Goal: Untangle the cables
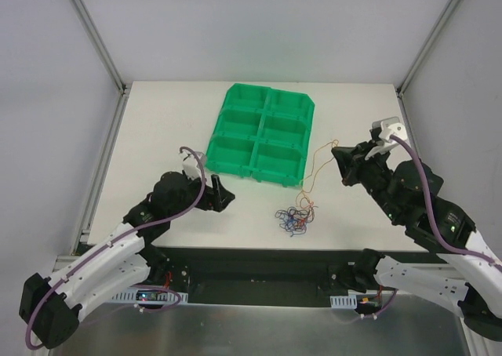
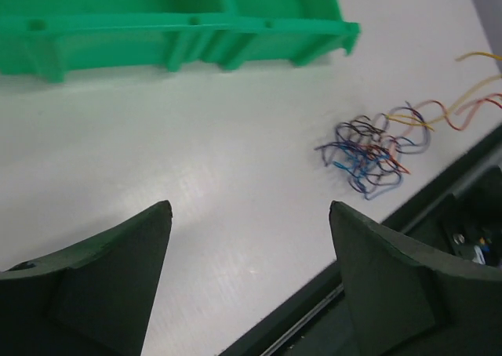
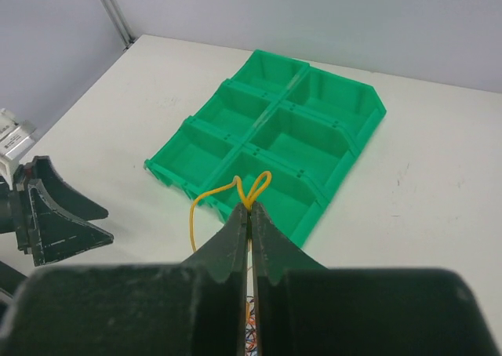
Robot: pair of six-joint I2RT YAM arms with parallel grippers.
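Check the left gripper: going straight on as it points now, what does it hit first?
The left gripper would probably meet bare table first, short of the tray; the tangle sits off to the side.

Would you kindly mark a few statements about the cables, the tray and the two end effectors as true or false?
1. The right end effector is shut on a yellow cable. True.
2. The left end effector grips the tangle of cables. False: it is open and empty, and the tangle lies apart from it on the table.
3. The green tray has six compartments. True.
4. The tangle lies inside the tray. False: it lies on the table, outside the tray's near edge.
5. Several compartments hold sorted cables. False: every compartment in view looks empty.
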